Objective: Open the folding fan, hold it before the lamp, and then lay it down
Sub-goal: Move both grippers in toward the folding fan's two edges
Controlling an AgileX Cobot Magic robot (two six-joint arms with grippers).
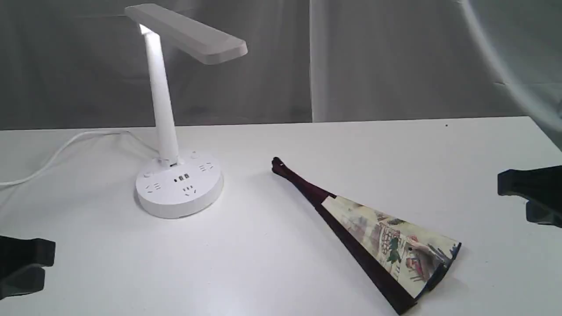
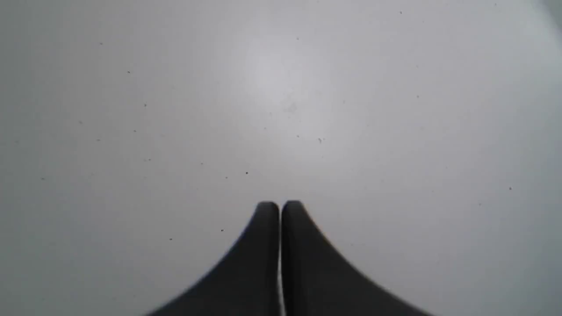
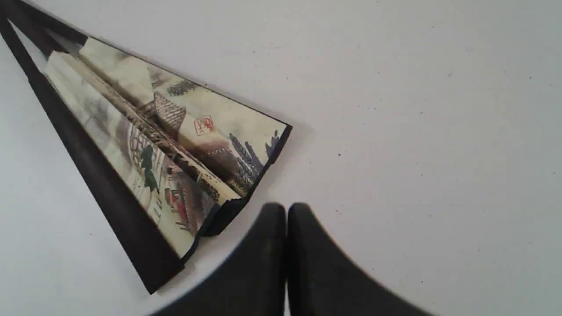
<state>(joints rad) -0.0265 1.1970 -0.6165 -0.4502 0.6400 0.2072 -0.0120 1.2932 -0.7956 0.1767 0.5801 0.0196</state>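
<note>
cord cut by frame edge, folding fan pivot cropped

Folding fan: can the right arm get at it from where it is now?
Probably yes. The folding fan lies partly spread on the table, its wide end nearest the right gripper, with nothing between them. The jaws are shut and would need to open first.

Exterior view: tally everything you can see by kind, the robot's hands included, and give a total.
Folding fan: 1
Lamp: 1
Hands: 2, the left hand and right hand, both shut
Total: 4
</note>
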